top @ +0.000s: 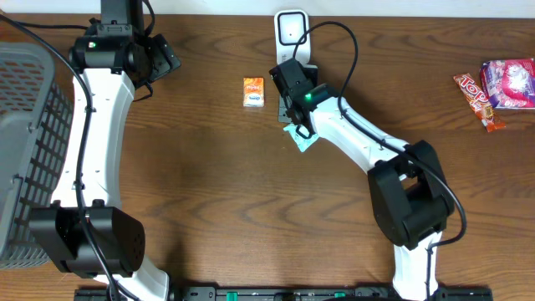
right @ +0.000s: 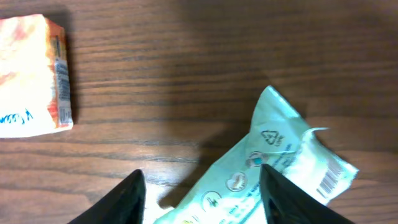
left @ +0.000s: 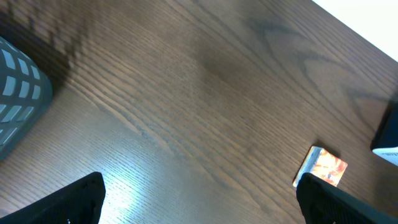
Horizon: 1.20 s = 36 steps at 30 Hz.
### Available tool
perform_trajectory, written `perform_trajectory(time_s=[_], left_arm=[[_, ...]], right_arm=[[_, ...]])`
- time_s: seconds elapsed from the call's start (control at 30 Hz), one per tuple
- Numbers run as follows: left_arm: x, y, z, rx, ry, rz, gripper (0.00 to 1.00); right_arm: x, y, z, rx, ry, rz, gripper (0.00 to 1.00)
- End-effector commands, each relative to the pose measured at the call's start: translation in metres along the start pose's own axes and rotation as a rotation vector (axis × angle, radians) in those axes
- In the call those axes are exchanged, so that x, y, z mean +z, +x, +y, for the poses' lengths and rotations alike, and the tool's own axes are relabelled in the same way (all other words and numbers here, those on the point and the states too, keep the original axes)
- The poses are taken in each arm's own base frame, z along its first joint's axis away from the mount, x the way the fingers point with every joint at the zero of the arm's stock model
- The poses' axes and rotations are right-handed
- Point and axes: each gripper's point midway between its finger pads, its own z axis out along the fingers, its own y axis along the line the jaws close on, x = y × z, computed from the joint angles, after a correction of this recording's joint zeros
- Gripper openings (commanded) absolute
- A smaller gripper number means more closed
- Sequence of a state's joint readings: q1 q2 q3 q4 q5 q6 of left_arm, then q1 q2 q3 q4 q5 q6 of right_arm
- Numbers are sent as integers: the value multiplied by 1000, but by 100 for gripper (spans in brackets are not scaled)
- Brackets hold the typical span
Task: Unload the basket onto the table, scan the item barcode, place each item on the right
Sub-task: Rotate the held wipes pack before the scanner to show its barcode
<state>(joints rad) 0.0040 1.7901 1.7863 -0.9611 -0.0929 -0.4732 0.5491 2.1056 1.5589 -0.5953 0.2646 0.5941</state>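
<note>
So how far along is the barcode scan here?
Nothing looks scanned yet. In hand: the right end effector straddles the mint packet lying on the table, barcode end showing. To do: lift it and show it to the white scanner. The left end effector hangs open, idle.

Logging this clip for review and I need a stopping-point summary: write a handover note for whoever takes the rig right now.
Left gripper: open, empty, over bare table near the basket.
Right gripper: open, low over the mint packet, fingers straddling it; packet not lifted.
Scanner stands at the far table edge, just beyond the packet; an orange box lies beside it.
Done: right gripper placed at the packet.
Left: grip, lift, show the packet's barcode to the scanner.
</note>
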Motion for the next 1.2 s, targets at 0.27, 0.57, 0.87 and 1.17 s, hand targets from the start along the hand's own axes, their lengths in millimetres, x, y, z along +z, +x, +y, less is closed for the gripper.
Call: perform_trajectory(time_s=[0.27,0.57,0.87,1.17], left_arm=[[2,-1,3,5,-17,-5,98],[2,-1,3,5,-17,-5,98],[2,-1,3,5,-17,-5,98],[2,-1,3,5,-17,-5,98]], right_arm=[[37,43,-23,-32,175,99,54],[18,31,-48,-83,321,76,57],[-29,-7,-42,-80,332,80,64],[-31,34,-43,-34,302,259,83]])
